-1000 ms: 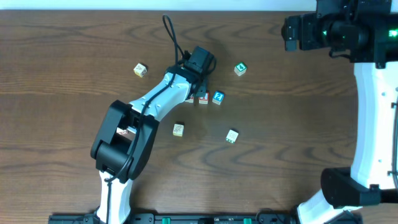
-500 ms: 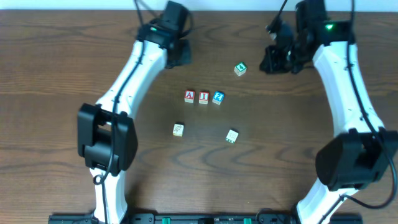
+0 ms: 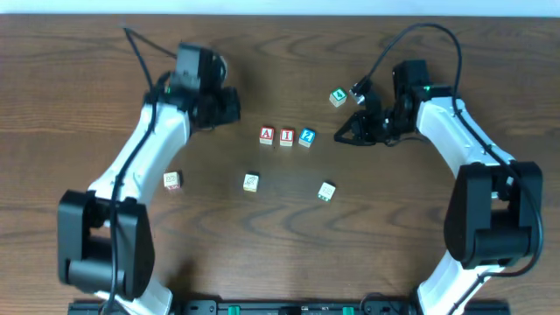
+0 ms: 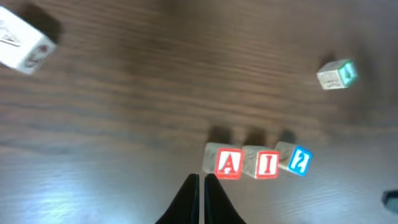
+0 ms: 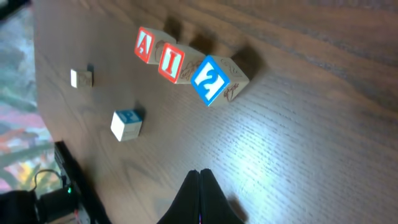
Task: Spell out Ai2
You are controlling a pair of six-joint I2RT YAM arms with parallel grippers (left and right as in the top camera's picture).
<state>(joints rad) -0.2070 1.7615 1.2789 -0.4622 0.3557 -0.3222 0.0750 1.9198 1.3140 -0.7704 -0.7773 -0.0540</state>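
Observation:
Three blocks stand in a row at the table's middle: a red A [image 3: 267,136], a red I [image 3: 286,136] and a blue 2 [image 3: 306,136]. The left wrist view shows the A [image 4: 229,163], I [image 4: 267,163] and 2 [image 4: 299,160] side by side. From the right wrist the same A [image 5: 145,45], I [image 5: 172,63] and 2 [image 5: 210,81] run diagonally. My left gripper [image 3: 233,105] [image 4: 203,180] is shut and empty, up and left of the row. Just right of the 2, my right gripper [image 3: 341,136] [image 5: 199,174] is shut and empty.
A green block [image 3: 338,97] [image 4: 336,74] lies up and right of the row. Loose blocks sit at the left [image 3: 172,180], below the row [image 3: 251,182] and at the lower right [image 3: 326,192]. Another pale block [image 4: 25,43] shows blurred in the left wrist view.
The left arm has lifted off the row and swung to the upper left. The right arm has come down from the back to just right of the 2. Both grippers have shut.

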